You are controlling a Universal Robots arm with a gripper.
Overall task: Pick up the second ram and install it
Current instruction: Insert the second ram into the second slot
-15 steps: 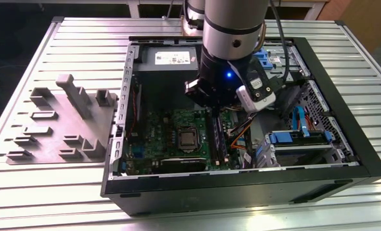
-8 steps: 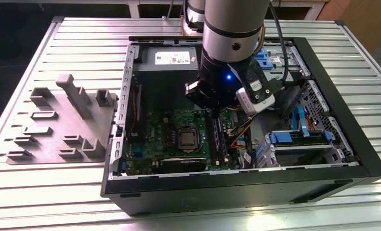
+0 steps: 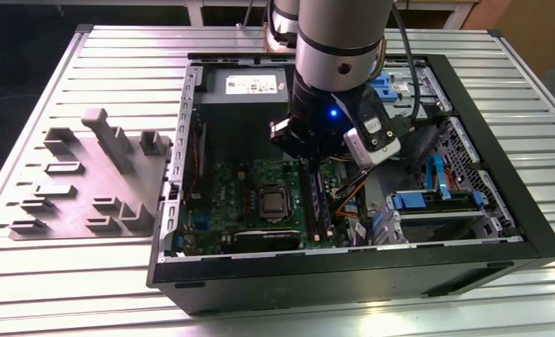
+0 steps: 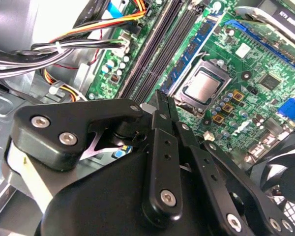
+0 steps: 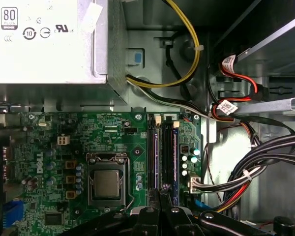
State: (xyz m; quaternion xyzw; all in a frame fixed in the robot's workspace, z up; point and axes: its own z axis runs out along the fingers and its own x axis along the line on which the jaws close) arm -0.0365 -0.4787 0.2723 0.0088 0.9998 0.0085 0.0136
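Black hand (image 4: pixel 163 98) — pinched closed — above socket strips (image 5: pixel 152 152).

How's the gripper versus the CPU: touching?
Apart. The first wrist view shows a strip of motherboard between the gripper and the CPU.

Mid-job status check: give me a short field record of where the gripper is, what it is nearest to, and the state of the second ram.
gripper: inside the open computer case, low over the motherboard
nearest to: the memory slots, beside the CPU
second ram: cannot tell whether it is in the gripper or in a slot
fixture block: on the table, to the exterior view's left of the case
cables: bundled on the far side of the slots from the CPU
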